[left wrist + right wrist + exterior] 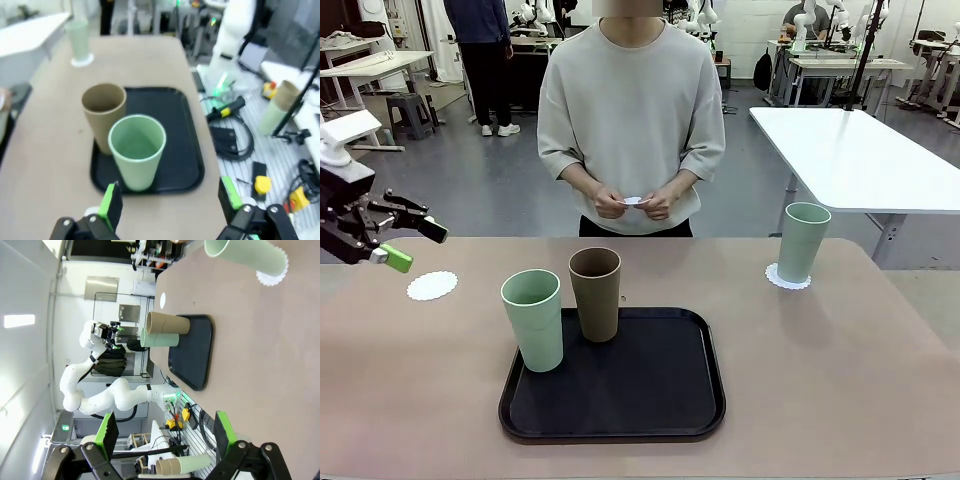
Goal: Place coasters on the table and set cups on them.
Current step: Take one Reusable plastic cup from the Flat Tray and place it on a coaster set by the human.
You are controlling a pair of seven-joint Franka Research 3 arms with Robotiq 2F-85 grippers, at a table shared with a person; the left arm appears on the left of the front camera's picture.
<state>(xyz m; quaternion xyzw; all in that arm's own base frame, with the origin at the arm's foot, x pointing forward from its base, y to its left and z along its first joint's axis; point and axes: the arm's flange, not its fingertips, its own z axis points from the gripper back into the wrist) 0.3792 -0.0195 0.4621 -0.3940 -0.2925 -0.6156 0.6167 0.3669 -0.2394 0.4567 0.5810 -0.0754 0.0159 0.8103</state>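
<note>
My left gripper [417,246] hangs open and empty above the table's [840,370] left end, well above and to the side of a bare white coaster [432,286]. On a black tray [650,400] stand a mint cup [533,320] and a brown cup [595,294]. A second mint cup [803,242] stands on a coaster [787,277] at the far right. The person holds a third coaster [634,201] in both hands. In the left wrist view my open gripper [170,200] looks down at the mint cup [136,150] and brown cup [103,115]. My right gripper [165,432] is open and empty, far from the mint cup [245,257].
The tray [175,130] lies at the table's near middle. A white table [860,150] stands behind at the right. The person stands at the far edge, hands held at the waist. Bare tabletop lies between the tray and the right cup.
</note>
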